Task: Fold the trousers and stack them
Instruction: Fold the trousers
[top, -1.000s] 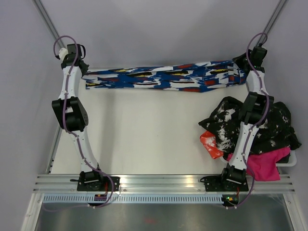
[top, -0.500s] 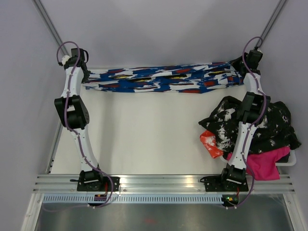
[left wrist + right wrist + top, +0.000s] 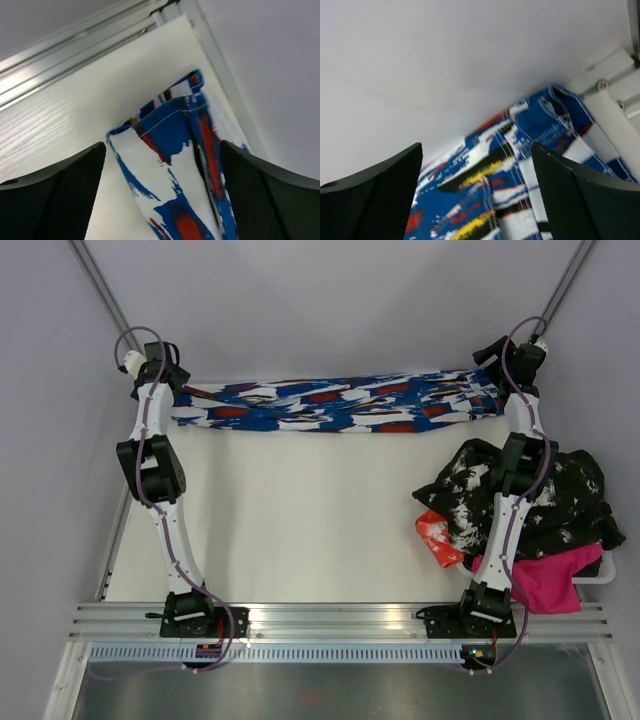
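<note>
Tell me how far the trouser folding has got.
Done: the trousers look folded lengthwise into a long narrow strip along the far edge of the table. In hand: the left pincer and right pincer sit open, one at each end of the strip, gripping nothing. Left: the strip has no cross fold yet and is not stacked. A heap of other clothes sits at the right.

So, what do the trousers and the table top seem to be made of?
Trousers: probably thin, soft woven cloth with a matte finish; they lie limp in folds, and the hem shows a stitch line. Table top: hard white board, matte, with a fine ridged grain in the left wrist view; laminate or painted wood, I cannot tell which.
</note>
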